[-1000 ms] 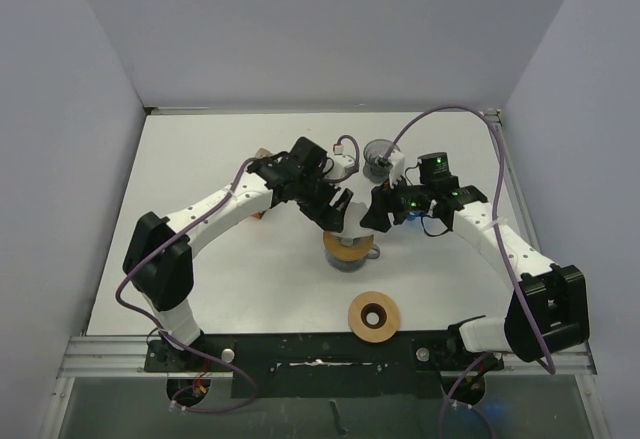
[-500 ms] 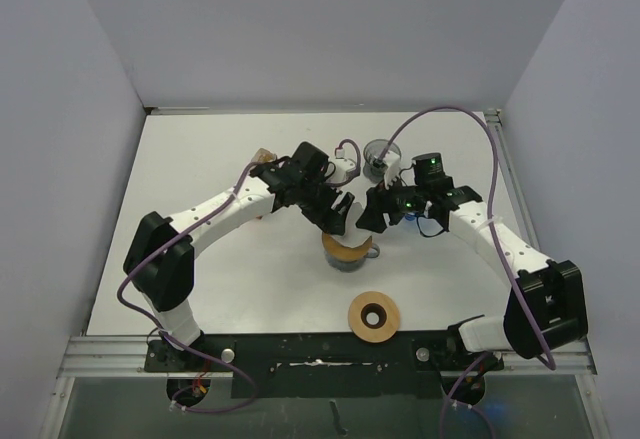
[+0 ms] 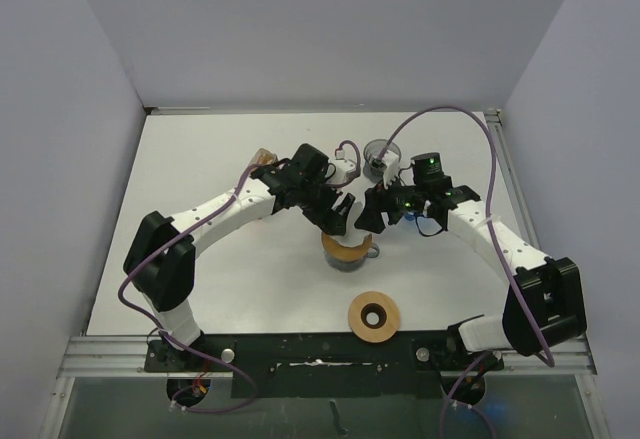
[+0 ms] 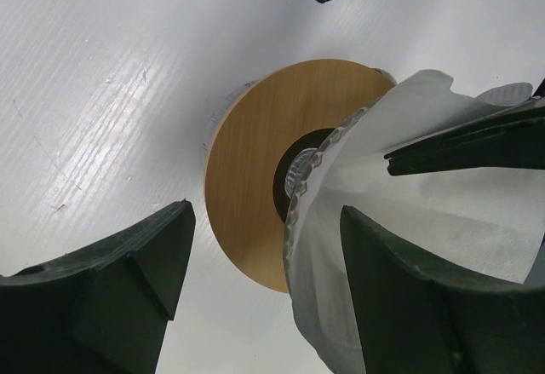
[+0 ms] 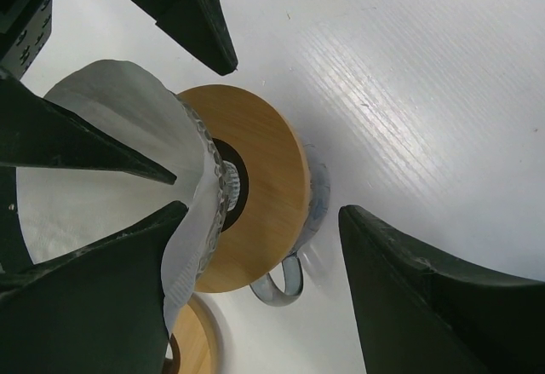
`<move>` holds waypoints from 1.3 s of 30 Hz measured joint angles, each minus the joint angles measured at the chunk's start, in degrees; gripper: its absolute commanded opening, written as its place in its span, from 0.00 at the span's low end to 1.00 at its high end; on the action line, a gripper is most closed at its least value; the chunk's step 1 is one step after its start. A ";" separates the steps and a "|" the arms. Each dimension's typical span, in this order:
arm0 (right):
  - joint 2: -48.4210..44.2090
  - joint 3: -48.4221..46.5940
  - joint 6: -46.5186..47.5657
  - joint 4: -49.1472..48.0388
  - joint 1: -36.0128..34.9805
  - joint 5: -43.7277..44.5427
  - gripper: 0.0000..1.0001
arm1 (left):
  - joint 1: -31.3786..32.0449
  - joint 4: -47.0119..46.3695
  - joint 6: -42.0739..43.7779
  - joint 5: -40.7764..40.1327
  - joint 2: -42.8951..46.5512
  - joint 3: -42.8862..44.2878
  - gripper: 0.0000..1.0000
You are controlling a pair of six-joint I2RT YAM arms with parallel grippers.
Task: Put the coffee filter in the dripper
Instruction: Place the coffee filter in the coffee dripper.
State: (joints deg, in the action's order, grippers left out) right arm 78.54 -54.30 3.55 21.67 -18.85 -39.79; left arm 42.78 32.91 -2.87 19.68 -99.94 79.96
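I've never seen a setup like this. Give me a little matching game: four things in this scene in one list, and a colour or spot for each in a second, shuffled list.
Things:
1. coffee filter
2. loose wooden ring
3. cable
4. dripper

Descriptions:
A. purple
B. in the middle of the table, with a glass handle
C. white, with a crinkled rim
D. lying alone near the table's near edge

Pairs: 1-C; 2-D; 3-A; 4-B
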 measured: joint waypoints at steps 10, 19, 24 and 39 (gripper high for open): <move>0.07 -1.51 0.48 1.60 0.59 -2.40 0.76 | 0.00 0.07 0.83 0.09 0.00 0.00 0.70; 0.07 -3.37 1.14 2.84 1.31 -3.56 0.77 | 0.00 0.83 2.08 0.37 0.09 0.42 0.71; 0.07 -3.37 1.64 3.32 1.68 -3.93 0.77 | -0.02 1.42 2.27 0.59 0.42 0.87 0.71; 0.07 -4.66 2.49 5.03 2.32 -4.81 0.77 | -1.03 2.38 3.10 1.99 1.22 1.73 0.72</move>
State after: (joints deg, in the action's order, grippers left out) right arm 78.61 -58.96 6.04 26.70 -16.53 -44.60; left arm 41.76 35.29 0.23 21.67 -98.72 81.69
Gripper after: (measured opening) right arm 0.772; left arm 0.717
